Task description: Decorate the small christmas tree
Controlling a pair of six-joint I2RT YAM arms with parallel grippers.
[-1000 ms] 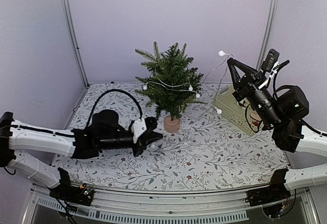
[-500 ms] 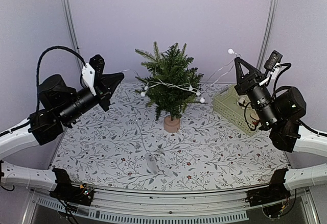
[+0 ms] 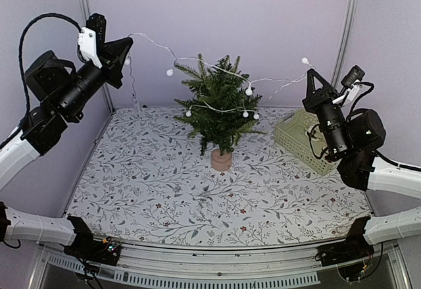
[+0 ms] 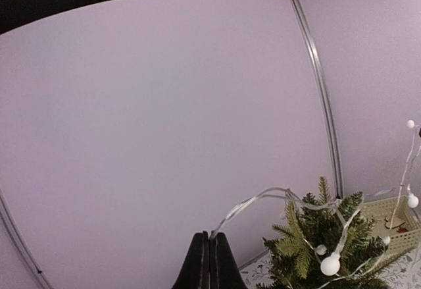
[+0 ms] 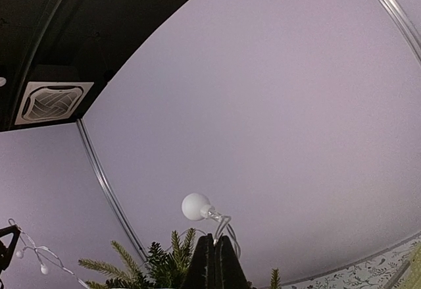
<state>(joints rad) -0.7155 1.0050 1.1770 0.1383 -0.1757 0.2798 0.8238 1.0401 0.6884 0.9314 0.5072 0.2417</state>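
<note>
The small christmas tree (image 3: 219, 108) stands mid-table on a tan base, dark green and upright. A string of small white bulb lights (image 3: 217, 72) runs over its top and around its branches. My left gripper (image 3: 126, 42) is high up at the far left, shut on one end of the string; the clear wire leaves its tips (image 4: 210, 234) toward the tree (image 4: 329, 236). My right gripper (image 3: 310, 73) is raised at the right, shut on a middle part of the string, with a white bulb (image 5: 195, 206) just above its tips (image 5: 215, 237).
A pale green slatted basket (image 3: 299, 137) sits at the back right of the floral tablecloth (image 3: 164, 183), under my right arm. Lilac walls with metal posts close in the back and sides.
My left arm has swung up from the table by the tree's base to high at the left, pulling the light string taut over the treetop. My right gripper has shifted slightly right.
</note>
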